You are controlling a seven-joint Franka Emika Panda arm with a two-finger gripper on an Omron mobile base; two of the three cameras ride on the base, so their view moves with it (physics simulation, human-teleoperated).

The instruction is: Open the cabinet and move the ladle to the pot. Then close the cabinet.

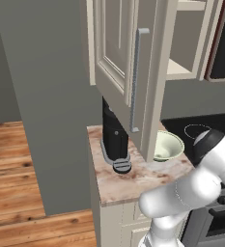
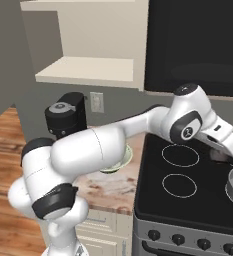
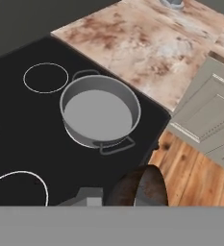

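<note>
While the jaws clench the ladle, the pot sits just ahead.

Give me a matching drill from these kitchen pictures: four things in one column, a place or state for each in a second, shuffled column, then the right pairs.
Things:
1. cabinet door
2. pot
3. bowl
4. coffee machine

Places or states:
A. on the black stovetop, nothing inside
B. dark, on the counter below the cabinet
C. swung open, grey bar handle showing
D. pale green, on the marble counter beside the stove

Pairs: 1-C, 2-A, 3-D, 4-B
</note>
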